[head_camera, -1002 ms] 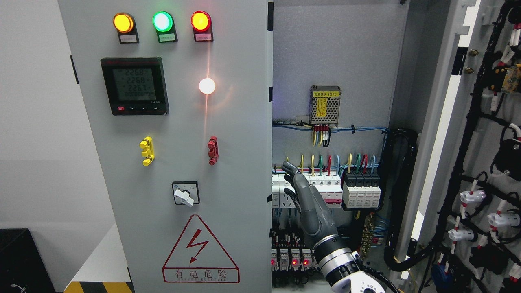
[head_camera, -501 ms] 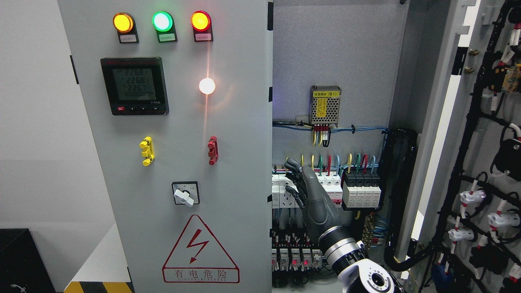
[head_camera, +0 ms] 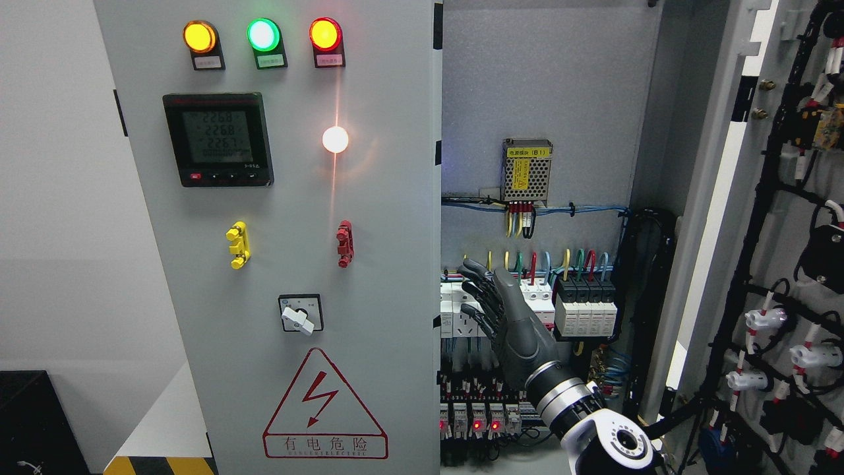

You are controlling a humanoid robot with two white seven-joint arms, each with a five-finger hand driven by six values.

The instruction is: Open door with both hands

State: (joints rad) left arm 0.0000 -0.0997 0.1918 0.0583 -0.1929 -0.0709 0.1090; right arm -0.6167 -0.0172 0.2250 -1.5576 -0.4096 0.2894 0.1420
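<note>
The grey left cabinet door (head_camera: 297, 198) is closed and carries lamps, a meter and a rotary switch (head_camera: 301, 314). The right door (head_camera: 778, 277) is swung wide open to the right, its wired inner face showing. My right hand (head_camera: 480, 295) comes up from the bottom right into the open cabinet. Its dark fingers (head_camera: 476, 272) are spread and slightly bent, holding nothing. They point left toward the free edge of the left door (head_camera: 437, 290), in front of the white breakers (head_camera: 535, 305). No left hand is visible.
Inside the cabinet are black breakers (head_camera: 585, 307), a metal power supply (head_camera: 526, 170), coloured wires and lit relays (head_camera: 475, 422). A thick black cable bundle (head_camera: 649, 316) runs down near the hinge side. A black box (head_camera: 33, 422) sits at the lower left.
My right arm has shifted right and slightly up, and the wrist has turned, so the fingers now fan out more. The doors have not moved.
</note>
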